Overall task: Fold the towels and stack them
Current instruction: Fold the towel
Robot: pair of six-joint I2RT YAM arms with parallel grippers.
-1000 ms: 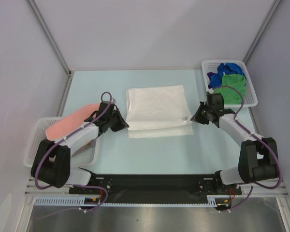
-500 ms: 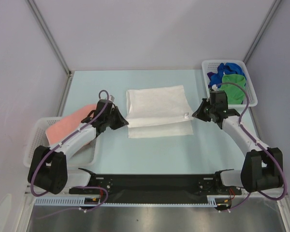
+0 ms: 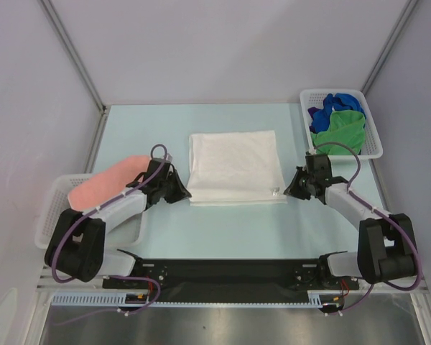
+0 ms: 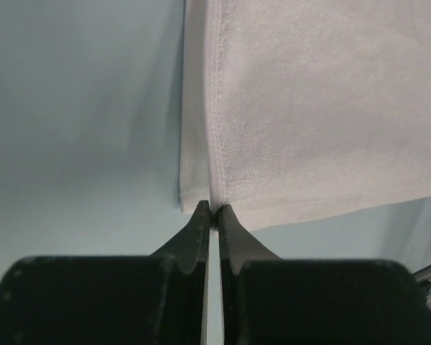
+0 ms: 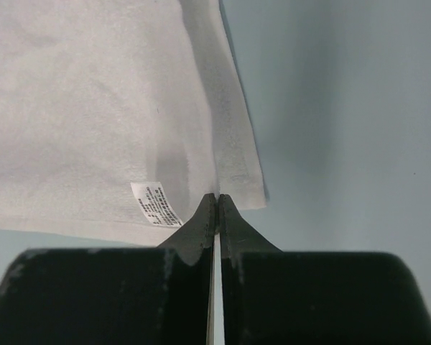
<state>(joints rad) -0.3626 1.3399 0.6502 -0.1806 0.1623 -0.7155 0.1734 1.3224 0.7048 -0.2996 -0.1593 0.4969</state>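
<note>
A white towel (image 3: 234, 167) lies folded in two on the pale blue table, its layers nearly lined up at the near edge. My left gripper (image 3: 182, 192) is shut on the towel's near-left corner (image 4: 223, 194), the fingertips pinching the upper layer down at the table. My right gripper (image 3: 290, 188) is shut on the near-right corner (image 5: 237, 172), beside the small printed tag (image 5: 155, 204). A salmon pink towel (image 3: 104, 183) lies over the left basket. Blue (image 3: 336, 104) and green (image 3: 339, 129) towels are heaped in the right basket.
A white lattice basket (image 3: 49, 215) stands at the near left, behind my left arm. A second lattice basket (image 3: 376, 136) stands at the far right. Grey walls close in the table at the back and both sides.
Both grippers have carried the towel's upper layer toward the near edge and down. The strip of lower layer that showed before is now covered.
</note>
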